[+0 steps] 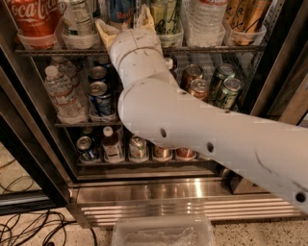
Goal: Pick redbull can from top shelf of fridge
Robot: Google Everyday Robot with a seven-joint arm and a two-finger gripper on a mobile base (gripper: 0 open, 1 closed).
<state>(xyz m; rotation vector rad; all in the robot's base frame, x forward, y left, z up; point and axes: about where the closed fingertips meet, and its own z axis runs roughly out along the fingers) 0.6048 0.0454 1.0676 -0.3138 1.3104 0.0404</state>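
The redbull can (pixel 120 9) is seen on the top shelf (pixel 216 48) of the fridge (pixel 159 192). The gripper (pixel 126 24) is held up at it, its two fingers spread wide, one at each side of the can; nothing seems to be clamped yet. The approach is judged nearly complete: next the fingers must be closed and the can lifted clear of the shelf.
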